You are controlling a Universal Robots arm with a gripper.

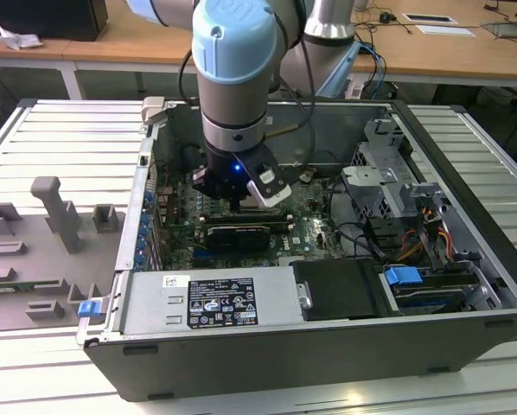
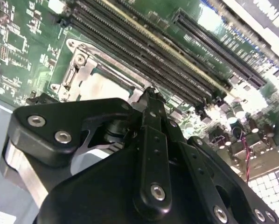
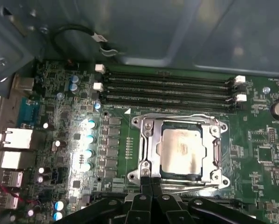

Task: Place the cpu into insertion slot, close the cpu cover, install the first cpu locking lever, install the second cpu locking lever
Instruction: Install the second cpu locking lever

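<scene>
First wrist view, dull square cpu [image 3: 180,150] seated under silver cpu cover [image 3: 149,154] frame, black fingers [image 3: 151,191] pressed narrow together at its edge

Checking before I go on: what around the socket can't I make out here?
- Socket, exterior view: hidden behind the arm's wrist.
- Cover front edge, first wrist view: behind the end effector.
- Cpu, second wrist view: partly blocked by end effector links.
- Levers' state: too fine to tell.

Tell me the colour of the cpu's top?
Dull silver-beige metal, clearest in the first wrist view: the cpu.
</scene>
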